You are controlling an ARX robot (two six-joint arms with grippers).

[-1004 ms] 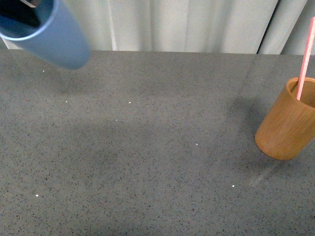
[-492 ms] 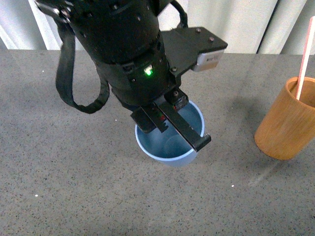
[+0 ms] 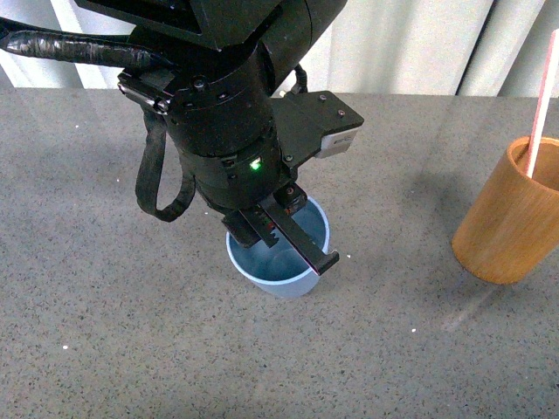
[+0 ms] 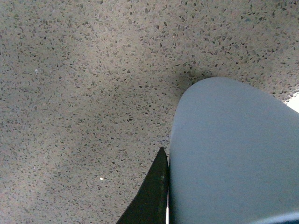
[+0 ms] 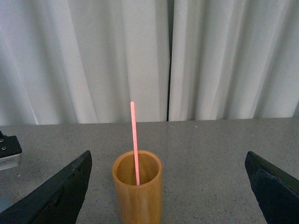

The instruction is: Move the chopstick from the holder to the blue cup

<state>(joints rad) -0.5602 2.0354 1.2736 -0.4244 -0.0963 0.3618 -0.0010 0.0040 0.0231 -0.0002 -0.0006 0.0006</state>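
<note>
We see a smooth, matt, plastic-looking blue cup (image 3: 288, 284), a smooth wooden holder (image 3: 507, 223), a smooth pink chopstick (image 3: 541, 96), and a speckled, stone-like table (image 3: 131, 349) with faint sheen.

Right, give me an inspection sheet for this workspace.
Surface: grey speckled stone tabletop.
Job's things: light blue plastic cup upright mid-table; pink chopstick standing in brown bamboo cylinder holder, far right.
Clutter: nothing seen.
Grippers: left gripper clamped on the cup's wall; right gripper open, facing the holder.
Cables: black looped cable on left arm.
Surroundings: white pleated curtains behind the table.
</note>
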